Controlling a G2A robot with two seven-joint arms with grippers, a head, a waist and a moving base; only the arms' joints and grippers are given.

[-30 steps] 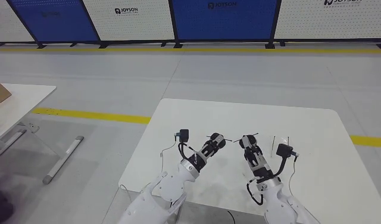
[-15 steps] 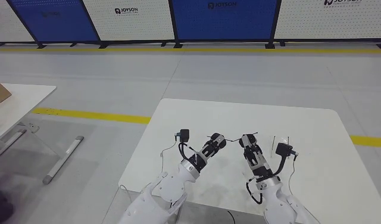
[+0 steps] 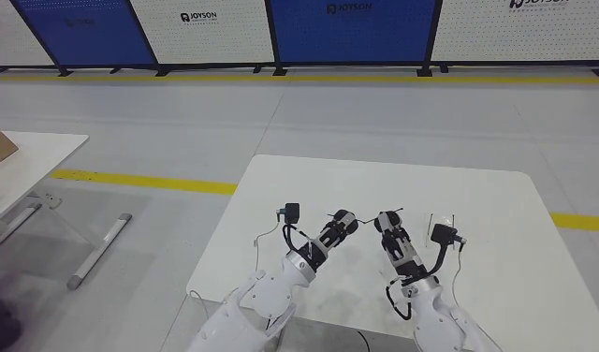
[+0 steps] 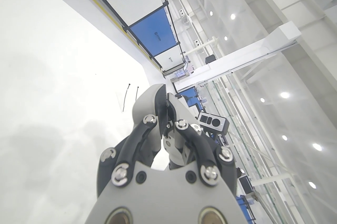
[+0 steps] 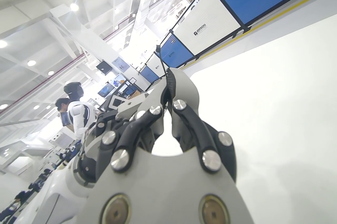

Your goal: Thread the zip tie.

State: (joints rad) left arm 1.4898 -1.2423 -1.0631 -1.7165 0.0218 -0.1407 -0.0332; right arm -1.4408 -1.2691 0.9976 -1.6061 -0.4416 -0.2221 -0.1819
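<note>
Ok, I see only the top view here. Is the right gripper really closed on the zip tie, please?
Observer: Yes. The right wrist view shows the right gripper shut on the zip tie, and the tie's head end sticks out beyond the gripper.
Operator: And the left one, does it hold something?
Observer: The left gripper is shut on a thin black strip. It is not the same tie.

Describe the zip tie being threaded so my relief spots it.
On the white table, find the left gripper and right gripper, tips nearly meeting. A black zip tie is pinched in each, unlike the two spare ties lying flat past the right gripper.
</note>
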